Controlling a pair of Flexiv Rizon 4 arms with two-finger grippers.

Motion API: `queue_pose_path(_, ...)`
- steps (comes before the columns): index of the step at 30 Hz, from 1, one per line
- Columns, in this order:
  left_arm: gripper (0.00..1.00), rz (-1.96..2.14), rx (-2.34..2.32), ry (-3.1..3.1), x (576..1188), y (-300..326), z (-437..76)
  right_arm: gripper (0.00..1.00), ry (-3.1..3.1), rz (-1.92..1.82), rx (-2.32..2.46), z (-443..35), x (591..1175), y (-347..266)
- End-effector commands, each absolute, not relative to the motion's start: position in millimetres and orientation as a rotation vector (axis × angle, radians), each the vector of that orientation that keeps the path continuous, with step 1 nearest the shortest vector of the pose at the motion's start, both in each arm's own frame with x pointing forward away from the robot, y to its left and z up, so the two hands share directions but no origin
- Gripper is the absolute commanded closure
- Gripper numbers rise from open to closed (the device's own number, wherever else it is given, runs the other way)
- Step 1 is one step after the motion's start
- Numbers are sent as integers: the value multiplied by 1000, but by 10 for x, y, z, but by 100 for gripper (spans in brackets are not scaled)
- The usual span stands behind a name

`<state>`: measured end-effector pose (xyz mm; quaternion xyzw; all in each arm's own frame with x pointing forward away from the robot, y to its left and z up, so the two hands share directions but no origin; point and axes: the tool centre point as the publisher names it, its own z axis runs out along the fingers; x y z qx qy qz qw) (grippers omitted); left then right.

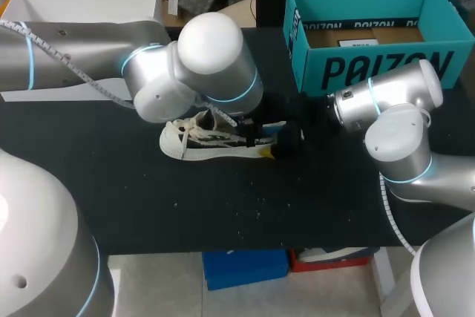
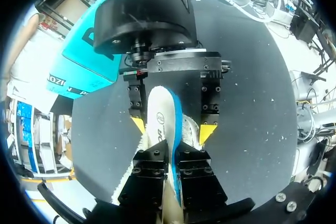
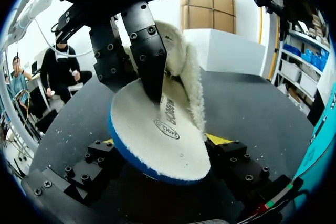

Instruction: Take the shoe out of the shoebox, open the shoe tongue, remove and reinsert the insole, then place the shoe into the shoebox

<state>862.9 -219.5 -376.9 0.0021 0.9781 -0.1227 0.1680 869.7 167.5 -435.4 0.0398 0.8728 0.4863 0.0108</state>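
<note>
Near the middle of the black surface (image 1: 223,206) — a white shoe (image 1: 204,141), lying lengthwise across it, toe toward the left arm's side, heel toward the right. Knit-looking upper, pale sole, dark markings on the side. White laces (image 1: 194,133) loose and tangled over the top. Thick cream fleece (image 3: 184,66) inside the collar.

Partly up out of the shoe, the insole (image 3: 157,135): white top face with a small dark print, bright blue edge (image 3: 123,148) round its rim, broad rounded end toward the right wrist camera. Leans against the fleece.

Clenched on the insole — the left hand (image 2: 173,163), black fingers (image 3: 149,51) pressing it from both faces. Seen edge-on in the left wrist view, with the blue rim between them.

At the heel end, the right hand (image 2: 172,128), straddling the shoe, yellow tips (image 2: 138,125) spread wide and set against its two sides: grasping the shoe, with the insole standing between those tips.

Teal shoebox (image 1: 371,72) at the far right of the surface, open on top, behind the right arm and apart from the shoe. Scattered white specks (image 1: 256,206) on the surface in front of the shoe.
</note>
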Motion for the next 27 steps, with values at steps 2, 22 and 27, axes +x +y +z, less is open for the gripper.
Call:
queue_pose_path(2, 100, -389, 20, 2779, 8511, -2092, -3643, 100, 2724, 1513, 127, -4369, 8684, 1699)
queue_pose_path(22, 100, -918, -131, 2722, 7933, -2164, -2349, 100, 2724, 1513, 127, -4369, 8684, 1699)
queue_pose_path(27, 100, -1149, -194, 2699, 7807, -2231, -1889, 100, 2724, 1513, 127, -4369, 8684, 1699)
